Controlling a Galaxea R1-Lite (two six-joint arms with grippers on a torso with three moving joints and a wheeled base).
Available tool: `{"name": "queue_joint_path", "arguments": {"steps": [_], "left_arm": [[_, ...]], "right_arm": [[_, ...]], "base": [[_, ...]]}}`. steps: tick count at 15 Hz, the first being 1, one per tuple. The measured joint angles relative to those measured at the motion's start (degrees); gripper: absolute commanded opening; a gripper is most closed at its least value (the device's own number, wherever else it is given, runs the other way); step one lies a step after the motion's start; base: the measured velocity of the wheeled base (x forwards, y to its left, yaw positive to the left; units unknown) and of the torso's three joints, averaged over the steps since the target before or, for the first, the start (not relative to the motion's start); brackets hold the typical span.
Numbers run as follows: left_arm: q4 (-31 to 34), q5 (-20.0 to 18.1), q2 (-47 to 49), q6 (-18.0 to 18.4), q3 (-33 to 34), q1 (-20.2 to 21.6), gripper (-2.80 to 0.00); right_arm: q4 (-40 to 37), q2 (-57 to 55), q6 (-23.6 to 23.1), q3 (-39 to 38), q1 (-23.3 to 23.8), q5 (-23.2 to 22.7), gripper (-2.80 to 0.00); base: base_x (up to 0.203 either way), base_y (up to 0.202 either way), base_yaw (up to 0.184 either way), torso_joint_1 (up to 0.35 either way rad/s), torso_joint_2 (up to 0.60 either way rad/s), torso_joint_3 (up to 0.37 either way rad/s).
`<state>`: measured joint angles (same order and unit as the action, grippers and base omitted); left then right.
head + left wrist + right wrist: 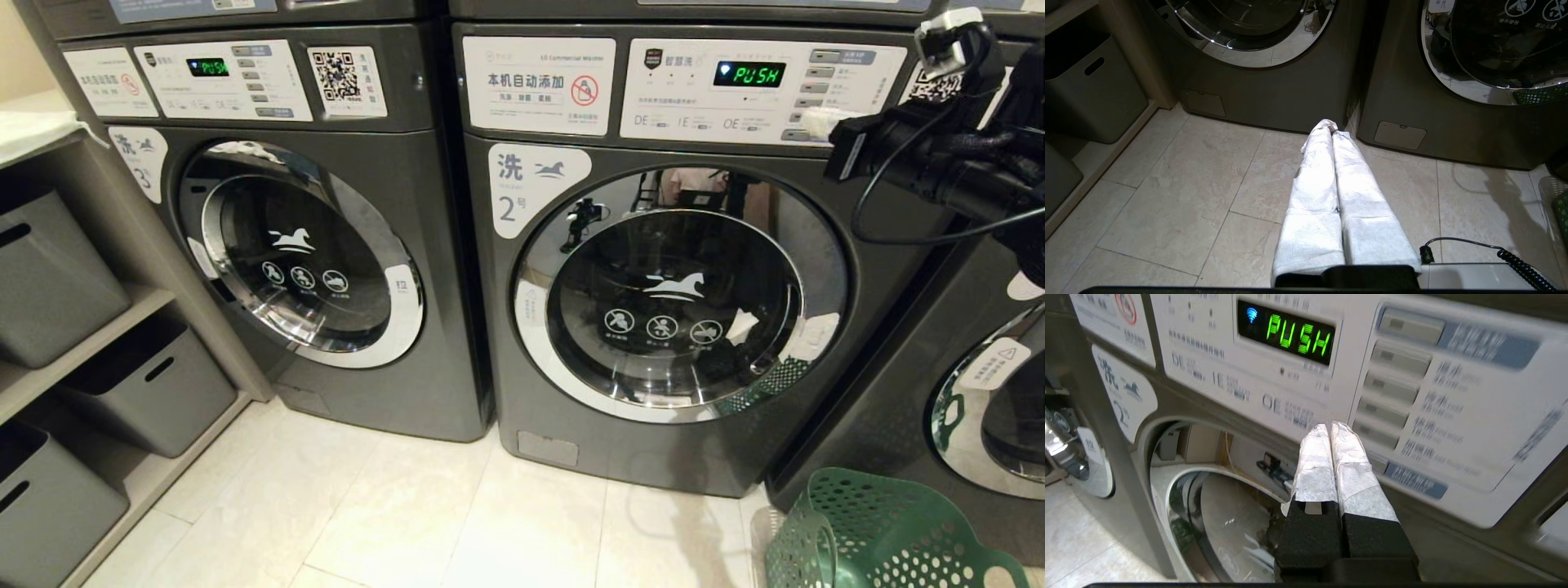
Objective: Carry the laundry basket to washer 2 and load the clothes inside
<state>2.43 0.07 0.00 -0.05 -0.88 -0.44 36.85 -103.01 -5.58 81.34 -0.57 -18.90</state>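
Note:
Washer 2 point(653, 457) stands in the middle with its round glass door point(682, 294) closed, and its display point(1286, 332) reads PUSH. My right gripper point(816, 122) is up at its control panel. Its white-wrapped fingers are shut with nothing between them, and the tips point(1329, 426) are close to the column of grey buttons point(1390, 388). The dark green laundry basket point(882, 531) stands on the floor at the lower right, in front of the neighbouring machine. The clothes are out of view. My left gripper point(1331, 126) hangs low, shut and empty, pointing at the floor between two washers.
Washer 3 point(302, 253) is to the left of washer 2, and another washer point(980, 392) is to its right. Grey storage bins point(49, 278) sit on a shelf unit at the far left. Pale floor tiles point(408, 506) lie in front of the machines.

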Motion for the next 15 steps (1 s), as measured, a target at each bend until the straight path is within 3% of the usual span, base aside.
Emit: {"name": "queue_joint_path", "arguments": {"steps": [15], "left_arm": [[0.00, 0.00, 0.00, -0.02, 0.00, 0.00, -2.80]], "right_arm": [[0.01, -4.10, -0.23, 7.27, -0.22, 6.77, -2.80]], "base": [[0.000, 0.000, 0.000, 0.000, 0.00, 0.000]]}}
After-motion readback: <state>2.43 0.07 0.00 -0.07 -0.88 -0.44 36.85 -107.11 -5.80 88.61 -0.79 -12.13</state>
